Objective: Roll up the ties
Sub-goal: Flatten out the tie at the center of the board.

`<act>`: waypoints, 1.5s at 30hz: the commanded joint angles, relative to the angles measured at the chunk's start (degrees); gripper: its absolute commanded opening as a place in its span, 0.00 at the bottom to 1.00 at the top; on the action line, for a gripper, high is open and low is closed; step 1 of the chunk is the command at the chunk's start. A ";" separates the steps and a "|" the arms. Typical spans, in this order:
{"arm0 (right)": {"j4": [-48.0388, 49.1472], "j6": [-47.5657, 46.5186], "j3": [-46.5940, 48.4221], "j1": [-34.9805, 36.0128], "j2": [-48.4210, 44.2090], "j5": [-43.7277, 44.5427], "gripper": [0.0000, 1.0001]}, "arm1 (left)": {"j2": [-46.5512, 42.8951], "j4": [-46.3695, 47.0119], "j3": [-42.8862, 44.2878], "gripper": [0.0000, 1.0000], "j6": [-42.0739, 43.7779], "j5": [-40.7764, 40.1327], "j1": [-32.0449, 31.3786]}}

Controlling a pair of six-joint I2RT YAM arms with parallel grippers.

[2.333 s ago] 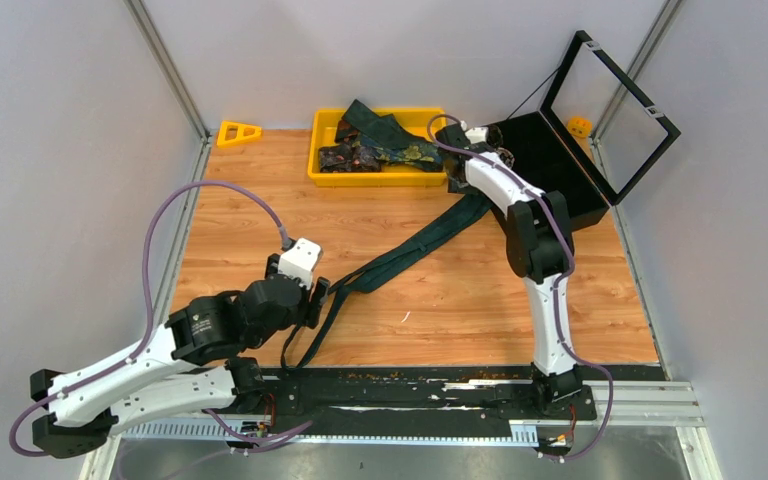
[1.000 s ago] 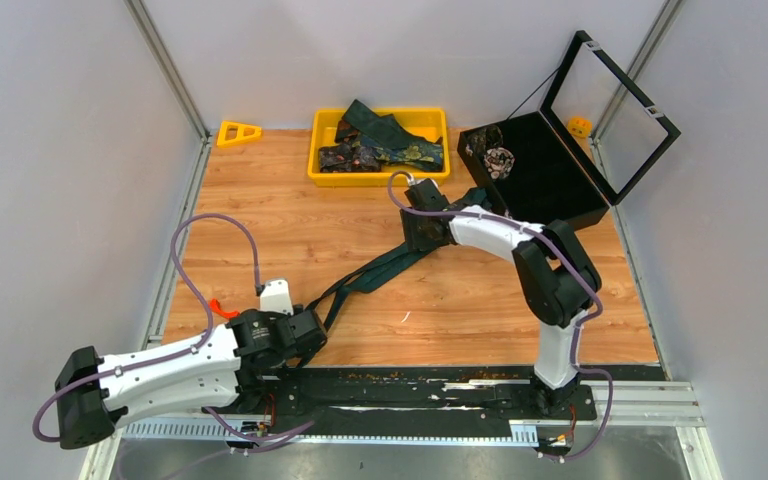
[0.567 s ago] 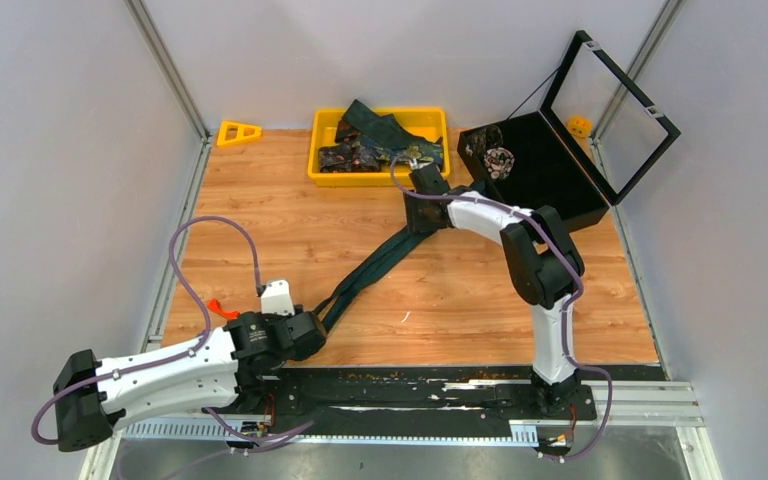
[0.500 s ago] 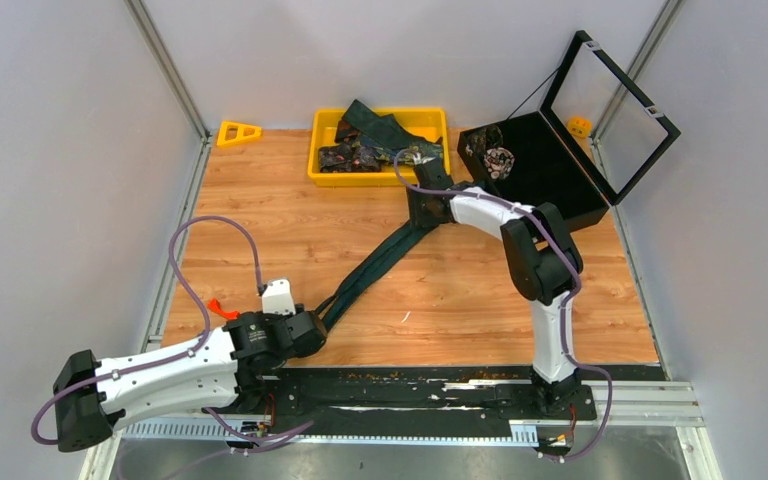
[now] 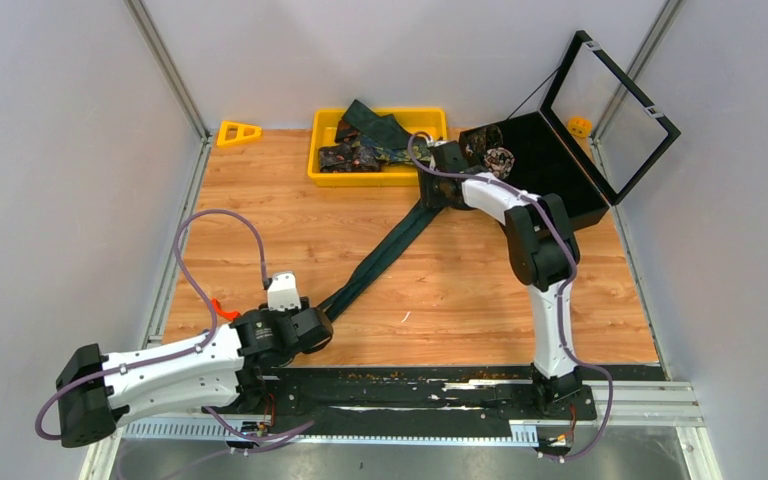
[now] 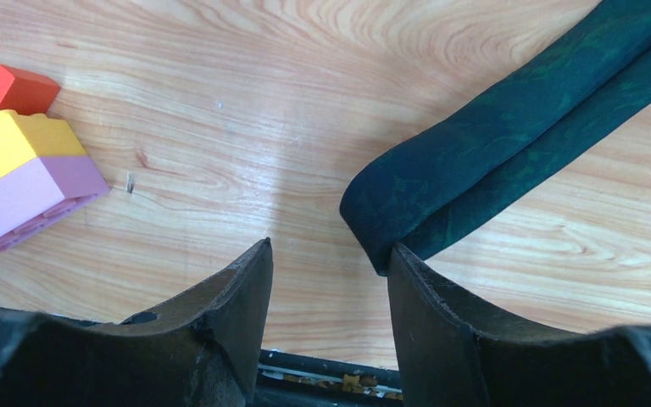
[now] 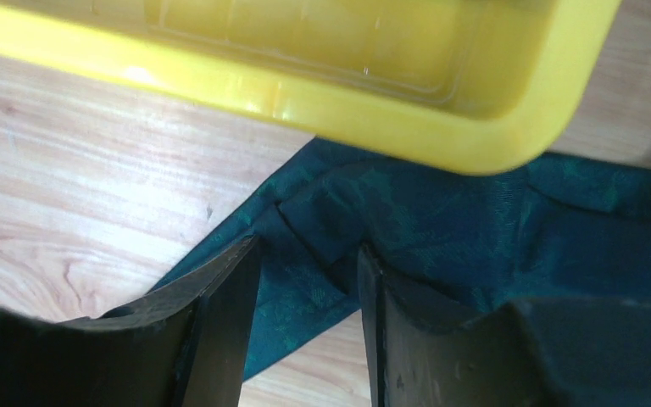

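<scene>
A dark teal tie (image 5: 380, 255) lies folded double and stretched straight across the table, from near my left gripper to the yellow tray's front right corner. My left gripper (image 5: 318, 322) is open; in the left wrist view (image 6: 329, 254) the tie's folded end (image 6: 390, 220) touches the right fingertip and nothing is between the jaws. My right gripper (image 5: 432, 195) is open over the tie's wide far end (image 7: 441, 229), its jaws (image 7: 305, 250) standing apart on either side of a fabric crease. More patterned ties (image 5: 380, 140) lie heaped in the tray.
The yellow tray (image 5: 360, 178) stands at the back, its corner close above my right gripper (image 7: 347, 110). A black case (image 5: 550, 185) with a raised clear lid holds a rolled tie (image 5: 500, 158). Toy blocks (image 6: 17, 178) lie left of my left gripper. A yellow triangle (image 5: 238, 132) sits at back left.
My right gripper left the case, came down on the tie and drew its far end toward the back right, pulling the tie straight. My left arm swung down to the near fold.
</scene>
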 commanded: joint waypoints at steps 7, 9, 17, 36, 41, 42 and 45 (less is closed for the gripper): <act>-3.07 0.26 -5.12 2.92 -15.50 -2.17 0.53 | -6.22 3.30 3.76 0.69 6.07 -2.21 -0.06; -3.72 2.06 -7.17 4.05 -18.31 -1.83 0.53 | -6.96 3.12 4.77 0.69 6.86 -3.91 -0.08; 2.27 5.90 -26.39 11.37 -29.93 -6.18 0.43 | -0.75 8.10 11.50 0.59 21.54 -1.80 13.94; 26.41 13.71 -42.79 32.23 -22.76 -10.51 0.25 | 26.59 27.91 8.11 0.43 36.50 24.79 32.72; 28.28 14.75 -39.75 32.42 -17.32 -11.20 0.25 | 26.38 29.75 7.01 0.38 37.89 29.46 32.74; 28.48 14.87 -39.14 32.51 -16.43 -11.40 0.25 | 26.06 29.82 6.90 0.38 38.24 30.24 32.68; 29.16 15.02 -38.04 32.71 -14.27 -11.75 0.24 | 24.30 29.49 6.77 0.37 39.47 31.78 32.63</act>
